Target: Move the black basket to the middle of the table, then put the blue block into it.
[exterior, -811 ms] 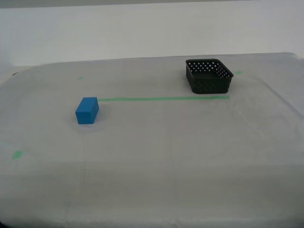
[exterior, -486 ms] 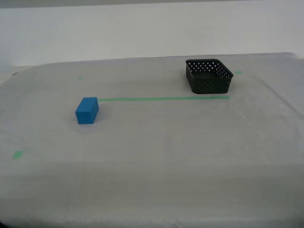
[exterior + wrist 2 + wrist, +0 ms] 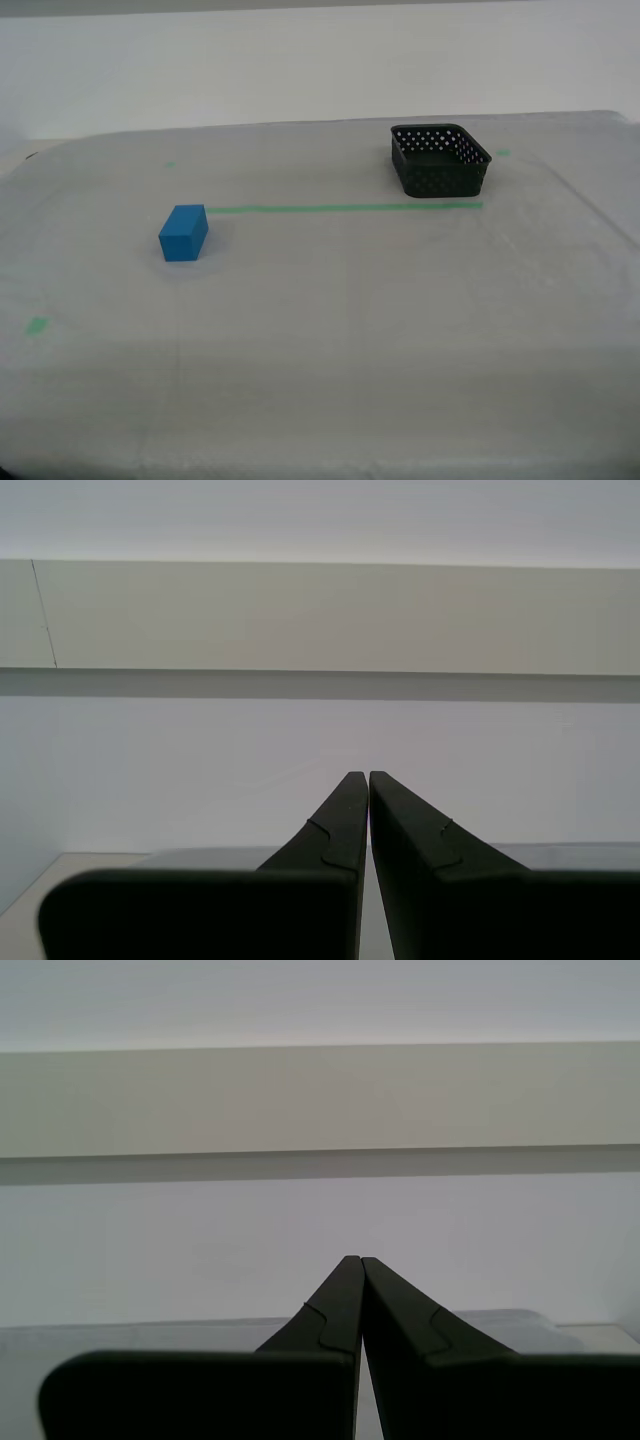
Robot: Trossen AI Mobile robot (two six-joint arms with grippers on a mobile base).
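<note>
Honestly, nothing's budged lately: black basket (image 3: 441, 160) still far from blue block (image 3: 183, 232), our first gripper (image 3: 359, 1260) and second gripper (image 3: 367, 775) pressed together, so we haven't started.

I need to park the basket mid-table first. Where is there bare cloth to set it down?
The stretch of table between the blue block and the black basket, on both sides of the green tape line, lies bare. So does the whole near half. Nowhere is crowded; both things stand apart, and neither arm shows over the cloth.
</note>
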